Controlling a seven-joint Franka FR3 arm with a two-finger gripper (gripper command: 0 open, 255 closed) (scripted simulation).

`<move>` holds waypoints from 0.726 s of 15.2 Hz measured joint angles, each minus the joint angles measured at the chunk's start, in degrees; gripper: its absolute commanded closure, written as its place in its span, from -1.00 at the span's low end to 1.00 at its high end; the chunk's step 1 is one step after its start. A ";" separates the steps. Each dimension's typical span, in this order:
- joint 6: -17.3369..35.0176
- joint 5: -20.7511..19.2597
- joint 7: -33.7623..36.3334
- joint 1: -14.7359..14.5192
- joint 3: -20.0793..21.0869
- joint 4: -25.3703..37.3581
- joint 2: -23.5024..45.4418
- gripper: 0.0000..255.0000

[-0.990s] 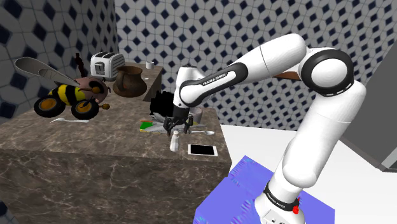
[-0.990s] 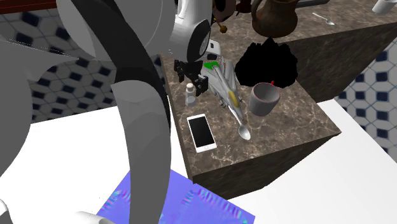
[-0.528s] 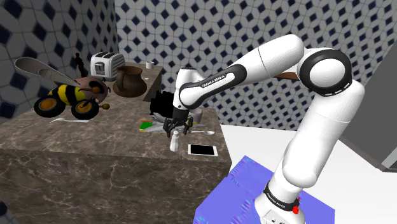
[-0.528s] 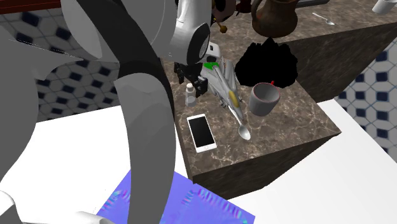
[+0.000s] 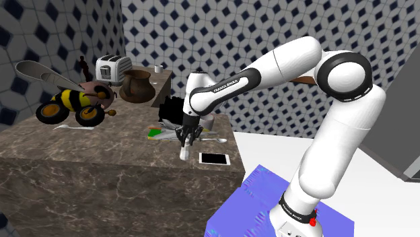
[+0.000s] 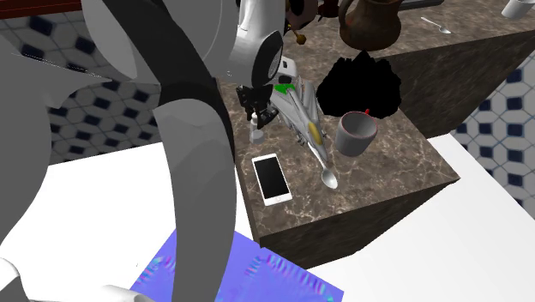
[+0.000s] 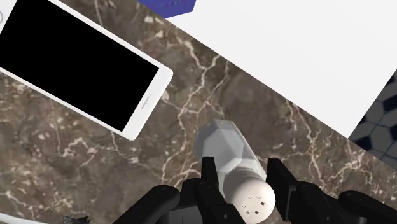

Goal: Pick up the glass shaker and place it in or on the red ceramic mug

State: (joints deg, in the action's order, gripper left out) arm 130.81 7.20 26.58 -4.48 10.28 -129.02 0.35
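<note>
Small lettering on the white arm [image 5: 227, 85] reads FRANKA EMIKA. The tool [image 7: 243, 177] is clamped on the pale shaker [image 7: 224, 141], 2 fingers [image 7: 209, 173] pinching its neck. The shaker stands on the marble desk [image 7: 83, 165], just beside a phone [image 7: 76, 67].

We count on marble counter [image 5: 101, 148]:
- Phone [image 6: 272, 178]: one, our landmark.
- White shaker [image 6: 256, 133]: one, just beyond phone.
- Grey mug [image 6: 355, 133]: one, near phone, to its right in second exterior view.
- Spoons: two that we make out. First spoon [image 6: 329, 178] lies just beside phone, on mug's side. Second spoon [image 6: 435, 25] lies well apart from phone.
- Brown jug [image 5: 137, 87]: one.
- Toaster [image 5: 112, 68]: one.
- Bee figure [image 5: 71, 101]: one.
- Small white cup [image 5: 159, 68]: one.
- Last four all stand well apart from phone.
</note>
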 measured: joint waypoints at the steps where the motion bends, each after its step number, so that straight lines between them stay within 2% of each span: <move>1: 0.01 0.00 0.00 -0.01 0.01 -0.01 0.00 1.00; 5: -0.90 0.01 0.03 0.02 -0.02 0.46 -0.40 1.00; 11: -5.42 0.11 0.14 0.16 -0.17 2.57 -2.84 1.00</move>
State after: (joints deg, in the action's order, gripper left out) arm 125.38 7.32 26.72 -4.33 10.11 -126.45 -2.50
